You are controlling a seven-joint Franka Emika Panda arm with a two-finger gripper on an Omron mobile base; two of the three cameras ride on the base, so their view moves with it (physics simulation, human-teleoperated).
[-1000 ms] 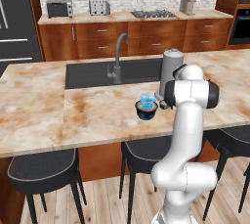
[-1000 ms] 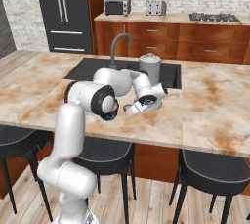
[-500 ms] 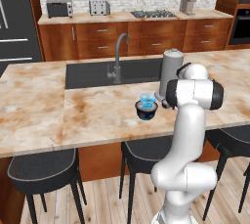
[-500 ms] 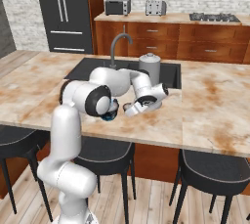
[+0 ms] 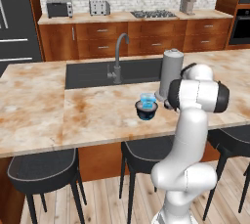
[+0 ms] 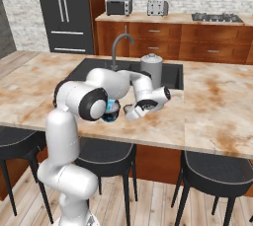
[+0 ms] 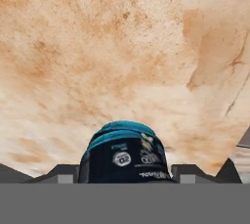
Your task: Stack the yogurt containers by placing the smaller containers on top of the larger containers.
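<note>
The light-blue cup (image 5: pixel 148 99) stands on top of the dark navy tub (image 5: pixel 146 112) on the marble island counter (image 5: pixel 97 115). In the right base view the same stack (image 6: pixel 112 111) is partly hidden behind my arm. My gripper (image 6: pixel 130 113) hangs low over the counter just right of that stack. In the hand view a tiny dark cup with a teal top (image 7: pixel 124 152) fills the gap between my fingers (image 7: pixel 63 173). Both fingers are open at its sides, so the gripper (image 7: pixel 124 174) is not shut on it. Bare marble lies beyond it.
A tall grey cylinder (image 5: pixel 171 73) stands just behind the stack, at the sink's edge. The dark sink (image 5: pixel 93 74) with its faucet (image 5: pixel 118 56) lies behind and to the left. Black stools (image 5: pixel 41 169) stand under the counter's near edge.
</note>
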